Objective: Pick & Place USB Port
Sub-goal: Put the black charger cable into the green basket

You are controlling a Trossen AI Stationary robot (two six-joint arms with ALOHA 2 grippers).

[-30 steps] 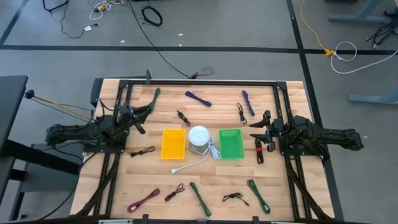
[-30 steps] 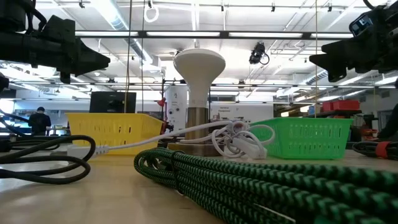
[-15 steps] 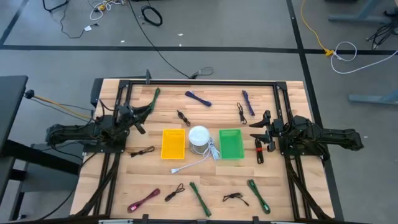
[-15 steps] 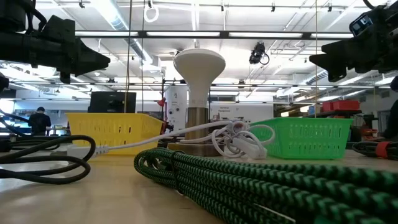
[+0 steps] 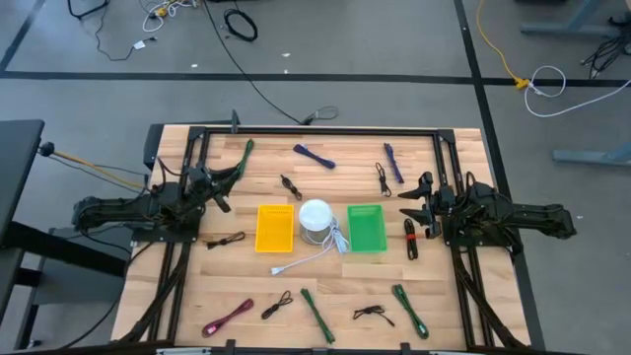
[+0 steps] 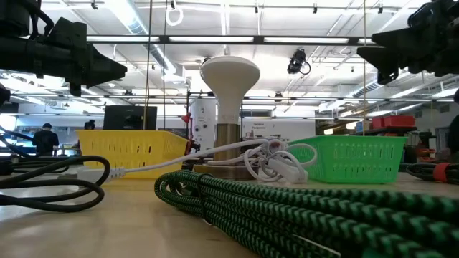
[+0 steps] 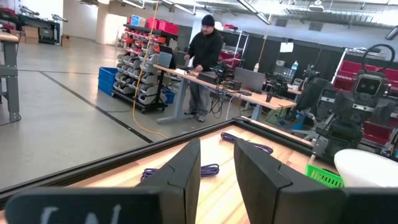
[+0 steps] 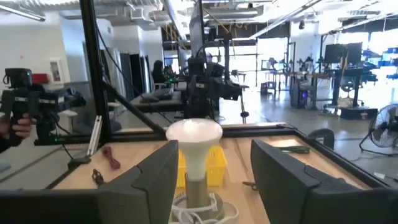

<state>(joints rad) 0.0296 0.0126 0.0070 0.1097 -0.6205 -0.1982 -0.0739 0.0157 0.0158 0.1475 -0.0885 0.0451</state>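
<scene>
The right end effector (image 5: 415, 200) hung released and empty beside the green basket (image 5: 366, 227). The left end effector (image 5: 219, 187) hung half released, empty, near the yellow basket (image 5: 275, 227). The white USB port (image 5: 315, 219) stood between both baskets on the worktop (image 5: 325, 286).

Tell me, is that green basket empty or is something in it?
Empty. From above, the green basket shows only its bare green floor; the white cable lies outside, beside the white stand.
</scene>
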